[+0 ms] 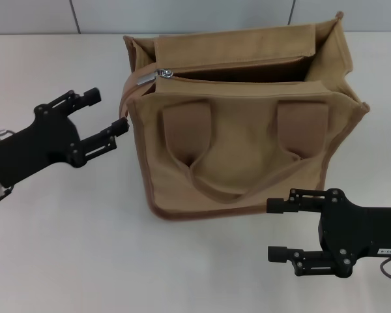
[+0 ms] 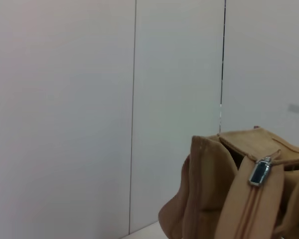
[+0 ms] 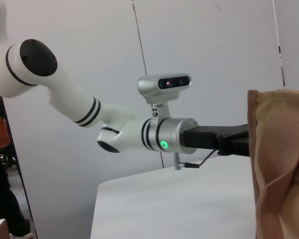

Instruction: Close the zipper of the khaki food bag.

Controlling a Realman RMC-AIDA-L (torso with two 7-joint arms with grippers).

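We find the khaki food bag [image 1: 247, 124] standing upright on the white bench [image 1: 72, 248], one strap handle [image 1: 244, 153] facing us and its mouth gaping wide. The zipper [image 1: 158, 73] is undone along nearly the whole top edge, and its silver pull tab [image 1: 147, 77] sits at the end nearest our left arm; the left wrist view shows the pull tab [image 2: 259, 172] hanging at the top of the tan zipper line.

Our left end effector [image 1: 111, 111] hovers just beside that end of the bag, fingers apart, one fingertip nearly at the brown trim. Our right end effector [image 1: 280, 229] waits low in front of the bag, near its bottom edge, fingers also apart and holding nothing.

To do this step well, we would bring the left fingers to the zipper's fabric end and pinch that, not the metal tab. The right end effector could steady the far side, since a soft, light bag will probably slide or fold when pulled. Then we draw the tab straight along the edge.

What we see of the bag's dark interior looks empty.
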